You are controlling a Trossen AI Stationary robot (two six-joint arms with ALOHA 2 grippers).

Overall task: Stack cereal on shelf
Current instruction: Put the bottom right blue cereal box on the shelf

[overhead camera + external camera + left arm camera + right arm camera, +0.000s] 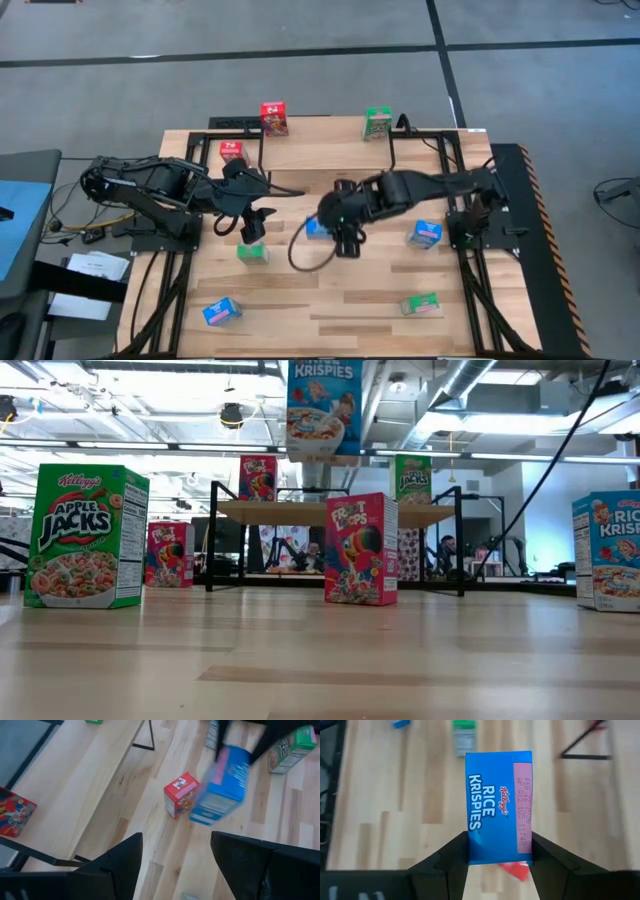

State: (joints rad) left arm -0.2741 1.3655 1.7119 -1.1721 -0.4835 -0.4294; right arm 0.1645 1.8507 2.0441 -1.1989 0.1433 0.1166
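A pale slatted wooden counter [330, 300] sits on a black metal frame [520, 200] edged with orange-and-black hazard striping along one side, on a grey floor [300, 80] crossed by dark seams. Black cables [300, 250] loop across the boards, and others run down the frame. Beside the counter, a dark desk [20, 200] carries a blue surface, with white papers [85, 275] lying nearby. Seen level across the boards, the room beyond has an open ceiling of ducts [470, 380] and bright strip lights [120, 448], and a person [445, 545] sits in the background.
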